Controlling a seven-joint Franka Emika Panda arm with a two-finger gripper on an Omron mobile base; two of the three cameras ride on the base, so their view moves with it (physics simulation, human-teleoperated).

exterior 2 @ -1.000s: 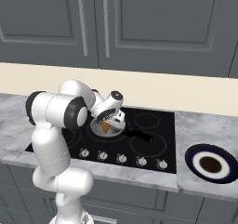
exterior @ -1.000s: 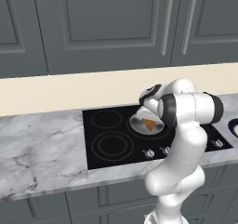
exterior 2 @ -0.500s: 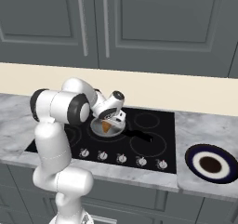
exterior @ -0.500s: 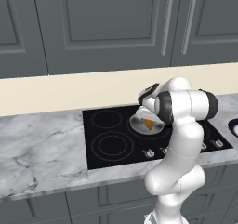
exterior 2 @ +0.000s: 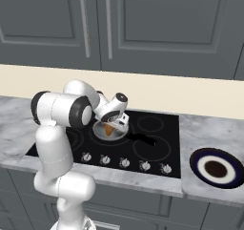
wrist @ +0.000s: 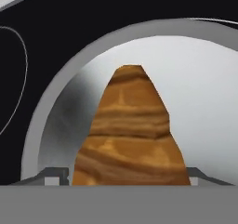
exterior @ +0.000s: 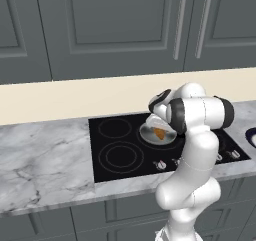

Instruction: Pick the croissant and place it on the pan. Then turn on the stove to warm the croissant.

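croissant [wrist: 130,135]: golden-brown, banded, tapering to a blunt tip; it lies inside the pan, seen as a small orange lump in the left base view [exterior: 159,133] and the right base view [exterior 2: 109,129].
pan [wrist: 51,97]: round, shallow, silver-grey; it sits on the stove over a burner near the middle of the glass, rim visible in the left base view [exterior: 146,133]; its thin black handle runs toward the arm's right in the right base view [exterior 2: 143,139].
stove [exterior: 107,135]: flat black glass with thin grey ring marks, set into the bench; a row of small silver knobs [exterior 2: 124,162] lines its front edge.
hand [wrist: 125,174]: low over the pan, pointing down into it; in the hand view the two finger tips [wrist: 56,174] stand on either side of the croissant's wide end. Whether they press it or stand just clear of it I cannot tell. From the base cameras it sits right above the pan [exterior: 159,105] [exterior 2: 116,114].
arm [exterior: 197,120]: white with dark joints, bent over the stove's front edge.
bench [exterior: 40,155]: grey-veined marble on both sides of the stove.
plate [exterior 2: 217,169]: dark blue rim, white ring, dark centre; on the bench to the right of the stove, well apart from the pan.
cabinets [exterior: 115,25]: dark grey doors with long silver handles above a cream back wall.
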